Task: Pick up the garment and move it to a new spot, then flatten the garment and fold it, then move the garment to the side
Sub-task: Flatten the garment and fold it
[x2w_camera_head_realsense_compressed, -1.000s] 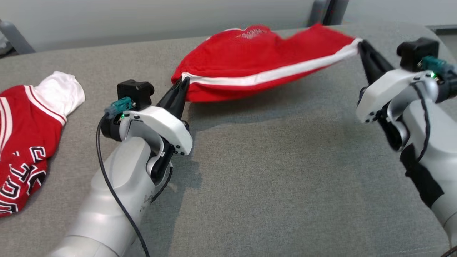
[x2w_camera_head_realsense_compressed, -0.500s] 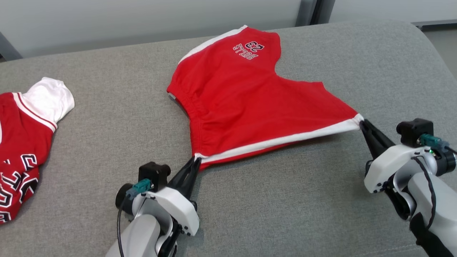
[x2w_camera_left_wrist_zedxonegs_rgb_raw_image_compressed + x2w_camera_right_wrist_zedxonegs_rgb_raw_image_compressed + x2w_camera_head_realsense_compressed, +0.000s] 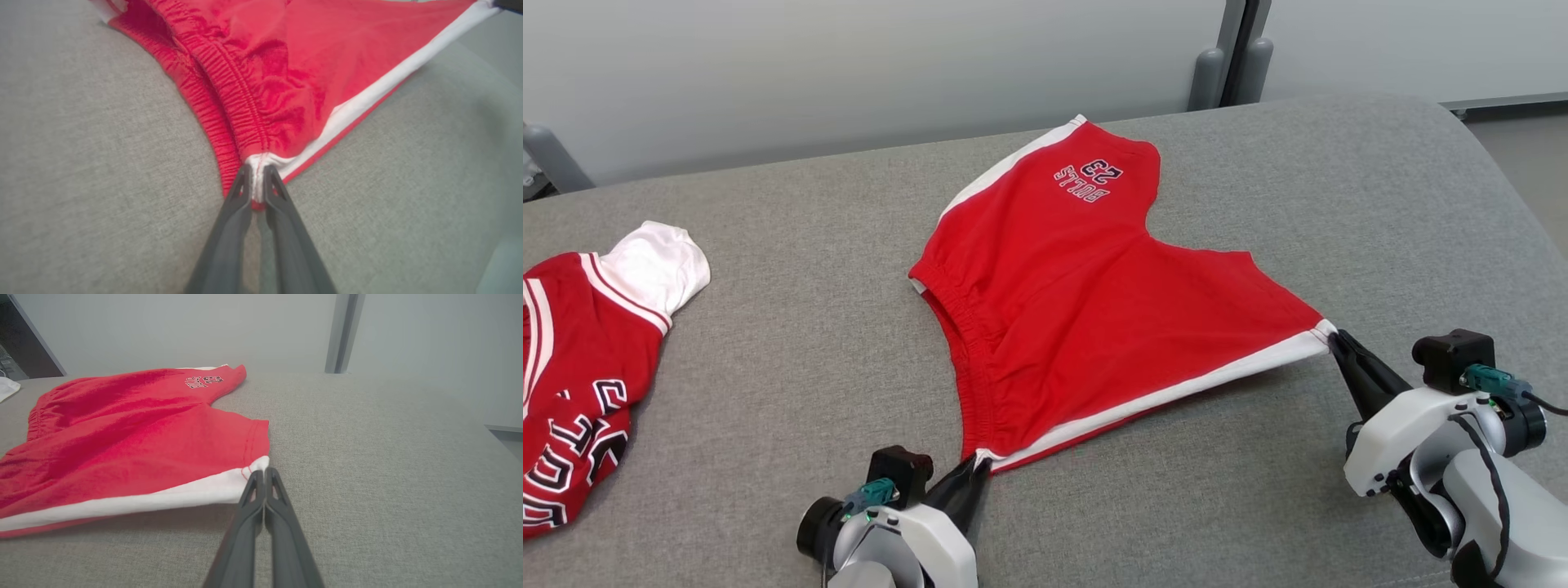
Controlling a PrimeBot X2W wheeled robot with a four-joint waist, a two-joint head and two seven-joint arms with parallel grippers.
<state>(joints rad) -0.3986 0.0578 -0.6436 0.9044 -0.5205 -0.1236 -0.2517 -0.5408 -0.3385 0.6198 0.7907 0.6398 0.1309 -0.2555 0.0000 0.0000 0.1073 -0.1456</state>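
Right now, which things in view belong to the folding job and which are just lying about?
Part of the job:
red shorts, spread on the grey cushion
left gripper, pinching their waistband corner
right gripper, pinching a leg-hem corner

Lying about:
red and white jersey at the cushion's left end

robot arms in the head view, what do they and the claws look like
Both the left claw and right claw have two long, dark, tapering fingers on a white housing. On top sits a black camera block with a teal plug; a thin black cable loops down the pale grey right forearm.
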